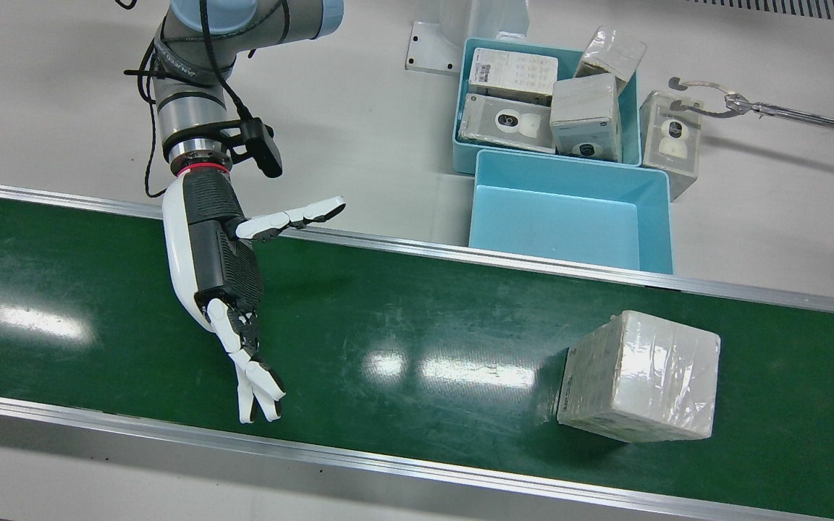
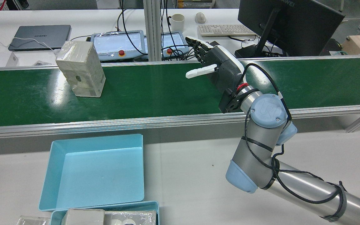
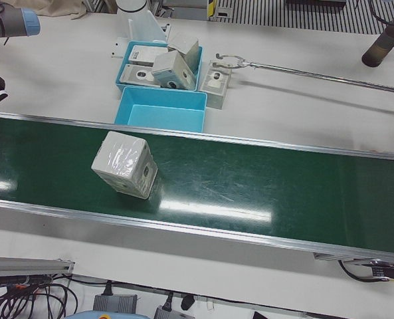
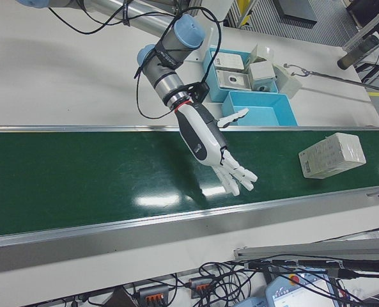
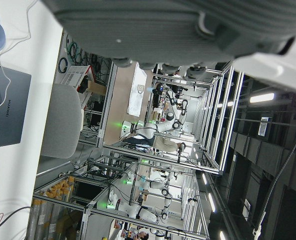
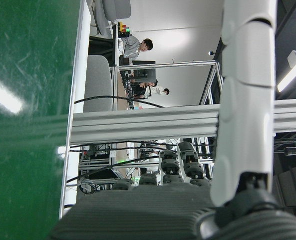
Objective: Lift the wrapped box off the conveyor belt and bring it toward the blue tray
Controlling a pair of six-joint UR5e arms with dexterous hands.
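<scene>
The right hand (image 1: 232,289) hangs over the green conveyor belt (image 1: 402,325) with its palm turned toward the wrapped box (image 1: 640,376); the fingers (image 1: 258,383) are stretched out and spread, the thumb stands away from them, and it grasps nothing. I judge this wide posture is a preparation, so that the box can enter between thumb and fingers when the two come together.

The wrapped box stands on the belt, well apart from the hand, on the side of the belt that lies before the robot's left arm; in the rear view it is on the left (image 2: 80,69), the hand on the right (image 2: 217,67). The film around it is glossy and wrinkled, so probably it is slippery, and a firm hold on two opposite faces seems needed.

The empty blue tray (image 1: 573,217) lies on the white bench (image 1: 359,108) just beside the belt's rail, close to the box; I suppose it is put there to keep the carry short. Behind it a second tray (image 1: 464,108) is already full of similar boxes.

The left hand shows only a dark, blurred underside in its own camera (image 5: 162,25); I cannot tell whether it is spread or clenched.
</scene>
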